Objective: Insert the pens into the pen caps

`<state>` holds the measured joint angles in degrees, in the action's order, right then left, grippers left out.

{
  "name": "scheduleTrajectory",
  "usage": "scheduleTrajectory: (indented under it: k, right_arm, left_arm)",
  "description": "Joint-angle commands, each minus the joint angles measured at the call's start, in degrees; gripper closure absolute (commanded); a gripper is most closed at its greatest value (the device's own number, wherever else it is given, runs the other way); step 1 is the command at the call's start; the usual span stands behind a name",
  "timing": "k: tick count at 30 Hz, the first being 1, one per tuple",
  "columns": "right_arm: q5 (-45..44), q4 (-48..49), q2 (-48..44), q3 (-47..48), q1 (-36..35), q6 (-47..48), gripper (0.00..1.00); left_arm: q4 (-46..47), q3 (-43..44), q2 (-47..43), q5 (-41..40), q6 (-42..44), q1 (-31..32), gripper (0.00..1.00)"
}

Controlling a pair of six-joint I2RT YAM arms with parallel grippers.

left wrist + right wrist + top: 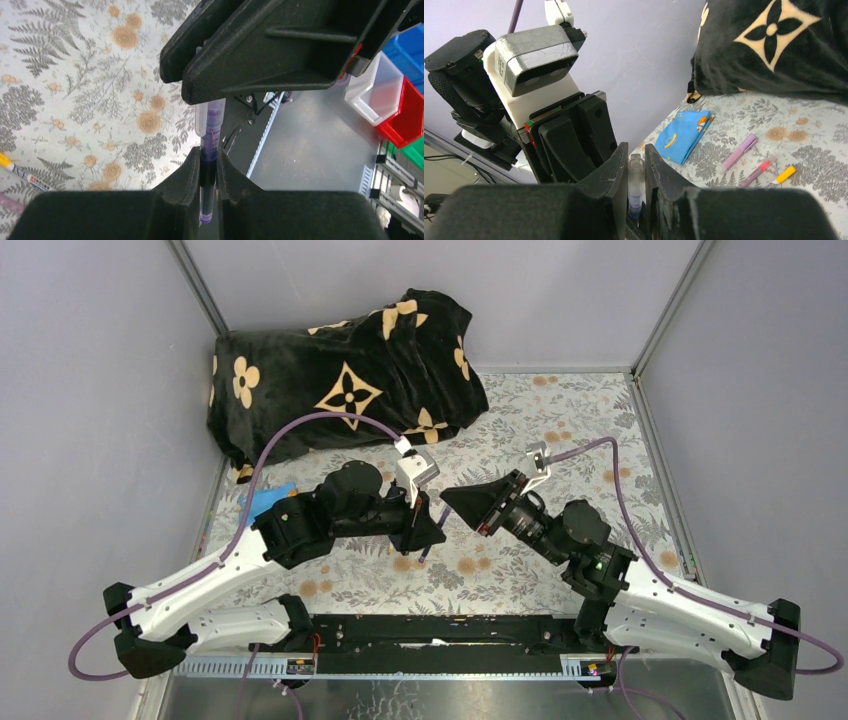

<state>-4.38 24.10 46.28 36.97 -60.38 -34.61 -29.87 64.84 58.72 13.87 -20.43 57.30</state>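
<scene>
In the top view, the left tool (432,528) and the right tool (455,500) are brought tip to tip above the middle of the flowered tabletop (560,440), presumably so that pen and cap can be lined up in the air; what is held is only partly hidden there by the black fingers, and a black blanket (340,370) is heaped at the far left. In the left wrist view, the left tool is seen clamped on a dark pen (208,167), held lengthwise towards the opposite tool, where a clear cap (201,120) is gripped. The pen's tip appears to be inside the cap already, though how deep cannot be judged, since the cap's far end is covered. Coloured bins (400,100) are cut off at the right edge. In the right wrist view, the right tool is shown closed on that cap, dark plastic visible within it. Beyond, a blue cloth (684,132), a lilac marker (739,152), a pink marker (758,170) and a yellow piece (785,174) are left lying on the tabletop; whether these are capped is hard to tell.
</scene>
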Motion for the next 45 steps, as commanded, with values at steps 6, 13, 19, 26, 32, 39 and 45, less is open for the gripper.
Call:
scheduleTrajectory:
  k: [6, 13, 19, 26, 32, 39, 45]
  right_arm:
    - [9.9, -25.6, 5.0, -8.7, -12.8, -3.4, 1.00]
    - [8.8, -24.6, 4.8, -11.5, -15.3, -5.8, 1.00]
    - [10.1, -23.7, 7.7, -11.1, -16.7, -5.2, 1.00]
    - [10.0, -22.6, 7.0, -12.0, -17.2, -5.7, 1.00]
    - [-3.0, -33.2, 0.3, -3.2, -17.2, -4.9, 1.00]
    - [-17.7, -33.9, 1.4, 10.8, -17.1, 4.7, 0.99]
    - [-28.1, -27.2, -0.7, 16.5, -17.1, 15.6, 0.87]
  left_arm:
    - [38.9, 7.1, -3.1, -9.4, 0.4, -2.0, 1.00]
    - [39.9, 6.7, -3.7, -9.8, 0.3, -2.0, 1.00]
    - [41.3, 7.4, -2.6, -9.3, 0.4, -2.1, 1.00]
    - [42.4, 8.8, -1.1, -8.6, 0.5, -2.1, 1.00]
    - [40.7, 7.3, -1.6, -8.2, 0.8, -2.1, 1.00]
    - [39.8, 4.8, 0.6, -3.2, -0.2, -2.1, 1.00]
    - [39.4, 3.7, 2.8, -0.3, -1.2, -2.1, 1.00]
